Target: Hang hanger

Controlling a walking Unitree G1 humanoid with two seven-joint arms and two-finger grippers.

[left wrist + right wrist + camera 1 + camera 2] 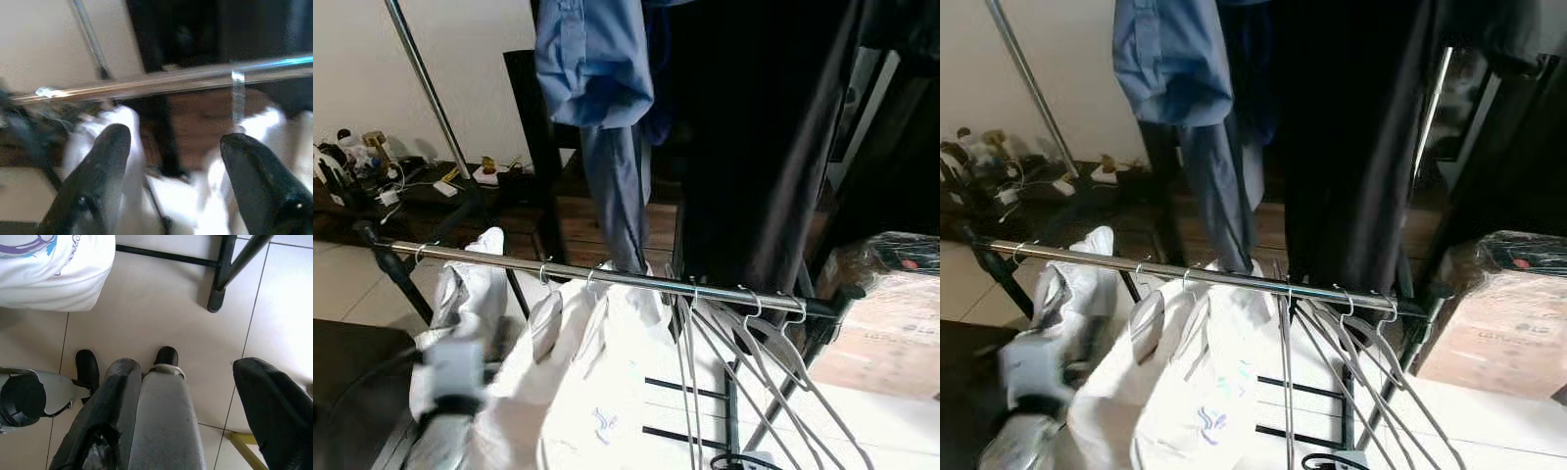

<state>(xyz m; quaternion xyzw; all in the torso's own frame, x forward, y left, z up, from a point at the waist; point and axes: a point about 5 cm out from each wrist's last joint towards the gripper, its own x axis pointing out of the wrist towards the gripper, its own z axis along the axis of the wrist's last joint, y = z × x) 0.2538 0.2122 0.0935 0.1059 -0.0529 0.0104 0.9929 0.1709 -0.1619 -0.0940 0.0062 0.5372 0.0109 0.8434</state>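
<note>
A chrome rail (636, 279) crosses in front of me, slanting down to the right. White garments (597, 382) hang from it on hangers whose hooks (546, 272) sit near its middle. Several empty pale hangers (754, 343) hang bunched at its right end. My left arm (445, 377) rises from the lower left, blurred, just below the rail's left part. In the left wrist view my left gripper (173, 137) is open below the rail (161, 81), a hanger hook (237, 93) beside one finger, nothing held. My right gripper (186, 367) hangs open over the floor.
A blue shirt (597, 69) and a black garment (754, 137) hang from higher up behind the rail. A slanted rack pole (426, 88) stands at left, a cardboard box (1498, 323) at right. My own leg (164, 421) and the rack's black foot (217, 298) stand on the tiled floor.
</note>
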